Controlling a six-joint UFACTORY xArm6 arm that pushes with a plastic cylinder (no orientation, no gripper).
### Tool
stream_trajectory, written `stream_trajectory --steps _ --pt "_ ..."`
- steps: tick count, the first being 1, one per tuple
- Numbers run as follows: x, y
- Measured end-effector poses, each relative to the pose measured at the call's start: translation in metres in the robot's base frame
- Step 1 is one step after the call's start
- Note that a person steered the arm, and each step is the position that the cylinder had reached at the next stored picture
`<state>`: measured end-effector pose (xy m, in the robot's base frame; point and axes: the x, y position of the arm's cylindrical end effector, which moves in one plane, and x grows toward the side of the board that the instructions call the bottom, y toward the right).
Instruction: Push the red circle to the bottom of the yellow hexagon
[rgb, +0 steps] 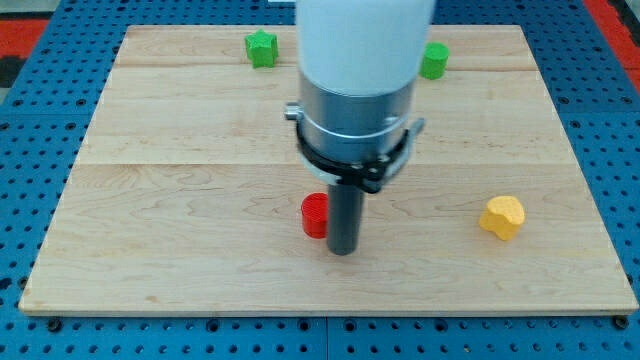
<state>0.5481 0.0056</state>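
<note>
Our tip (343, 250) rested on the pale wooden tabletop (180, 250), just beside the small red circular block (314, 215), on its right in the view. We carried no gripper, only the dark rod. The yellow hexagonal block (502, 217) lay well apart toward the view's right. A green star-shaped block (261, 48) and another green block (435, 61) sat near the view's top.

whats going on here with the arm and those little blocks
A robot arm is pushing blocks around a wooden board with a dark rod. My tip sits right beside the red circle, on its right side in the view, apparently touching it. The yellow hexagon lies well off toward the view's right, so the red circle is not yet below it. A green star and another green block sit near the view's top.
</note>
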Motion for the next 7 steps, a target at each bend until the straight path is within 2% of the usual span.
stream_trajectory --steps 3,4,6,7 --pt "-0.010 -0.045" --pt "-0.024 -0.043" --pt "-0.048 0.016" --pt "-0.028 -0.017"
